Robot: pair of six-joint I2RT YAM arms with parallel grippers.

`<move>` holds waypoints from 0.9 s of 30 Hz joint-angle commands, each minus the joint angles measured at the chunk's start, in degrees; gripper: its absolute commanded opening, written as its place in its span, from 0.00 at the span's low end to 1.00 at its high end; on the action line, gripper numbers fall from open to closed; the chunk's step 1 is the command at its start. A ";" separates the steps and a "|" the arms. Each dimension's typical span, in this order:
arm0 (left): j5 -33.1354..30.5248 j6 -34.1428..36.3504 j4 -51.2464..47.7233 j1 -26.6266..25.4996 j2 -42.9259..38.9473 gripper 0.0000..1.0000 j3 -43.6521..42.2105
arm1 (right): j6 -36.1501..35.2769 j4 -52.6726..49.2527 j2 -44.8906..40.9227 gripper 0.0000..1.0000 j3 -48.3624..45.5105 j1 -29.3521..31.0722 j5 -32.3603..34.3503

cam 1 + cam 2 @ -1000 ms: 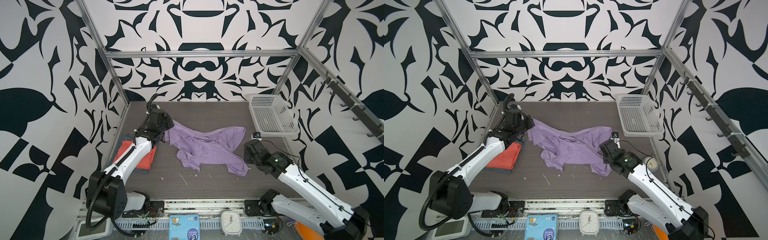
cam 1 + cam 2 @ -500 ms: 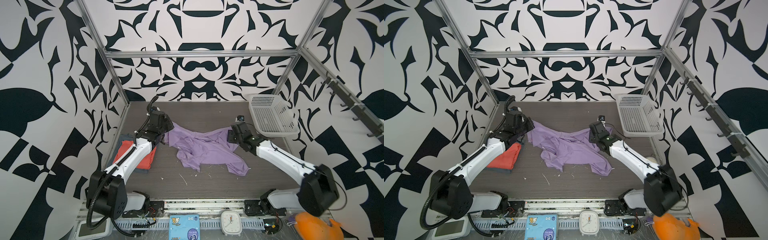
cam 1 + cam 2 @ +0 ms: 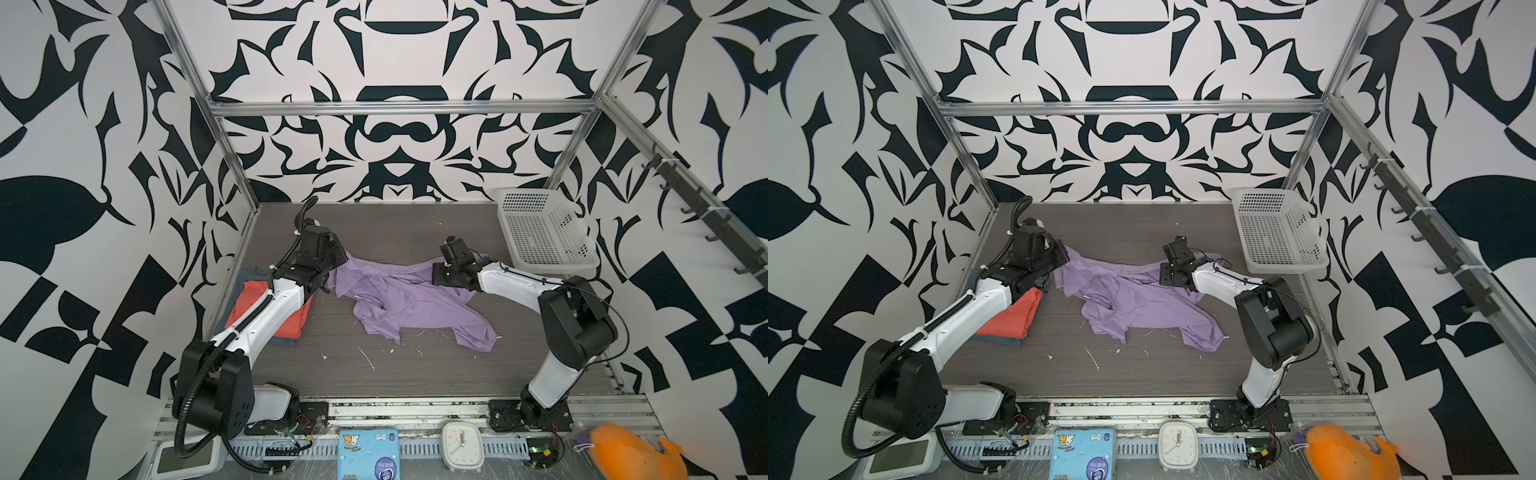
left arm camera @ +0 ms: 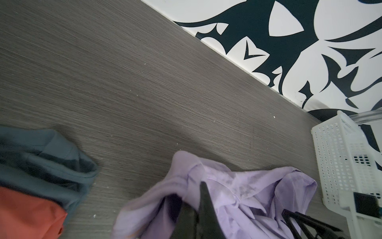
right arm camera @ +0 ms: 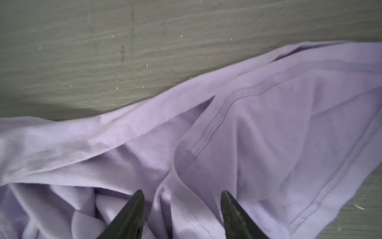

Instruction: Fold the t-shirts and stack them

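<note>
Lavender cotton fills the middle of my screen: the lavender t-shirt (image 3: pixel 407 303) (image 3: pixel 1133 303) lies rumpled and unfolded on the grey wood-grain table (image 3: pixel 395 374), with one end reaching close to the white perforated basket (image 3: pixel 540 266) (image 3: pixel 1277 264) and the rest spreading away from it.

At the shirt's corner farthest from the basket I have the left gripper (image 3: pixel 337 266) (image 3: pixel 1061 259). In the left wrist view its dark fingers (image 4: pixel 203 202) are closed together with a bunch of lavender cloth pinched between them, and the basket (image 4: pixel 339 157) sits well beyond that.

The right gripper (image 3: pixel 436 276) (image 3: pixel 1165 276) is at the shirt's end nearest the basket. In the right wrist view (image 5: pixel 182 196) its jaws stand apart above a stitched hem fold, with nothing clamped. I cannot tell whether the tips touch the cloth.

On the side of the table opposite the basket, well apart from it, the coral-red t-shirt (image 3: pixel 291 322) (image 3: pixel 1013 318) lies folded on top of the grey-blue t-shirt (image 3: pixel 284 343) (image 3: pixel 1000 341), whose edge shows around it. The left arm crosses over this pile in both top views. The left wrist view shows both, with the grey-blue (image 4: pixel 41 161) beside the coral-red (image 4: pixel 26 213), and bare table between that pile and the lavender shirt.
</note>
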 commanded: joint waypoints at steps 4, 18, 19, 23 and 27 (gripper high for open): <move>1.00 -0.88 1.53 0.22 -0.57 0.00 -0.23 | -1.42 -0.59 4.95 0.40 4.82 0.55 2.98; 0.55 0.02 0.91 1.15 -3.38 0.00 0.17 | -4.01 -10.15 -17.92 0.00 2.85 -4.69 16.96; 0.56 0.53 0.71 1.30 -3.39 0.00 0.36 | -4.28 -10.44 -20.89 0.00 2.04 -6.01 16.87; 0.45 2.08 -1.15 1.94 -6.94 0.00 1.98 | -6.77 -12.27 -31.97 0.00 -0.16 -10.61 16.86; 0.63 3.46 -2.95 2.15 -9.59 0.00 3.33 | -10.83 -16.19 -38.37 0.00 -0.21 -11.13 17.88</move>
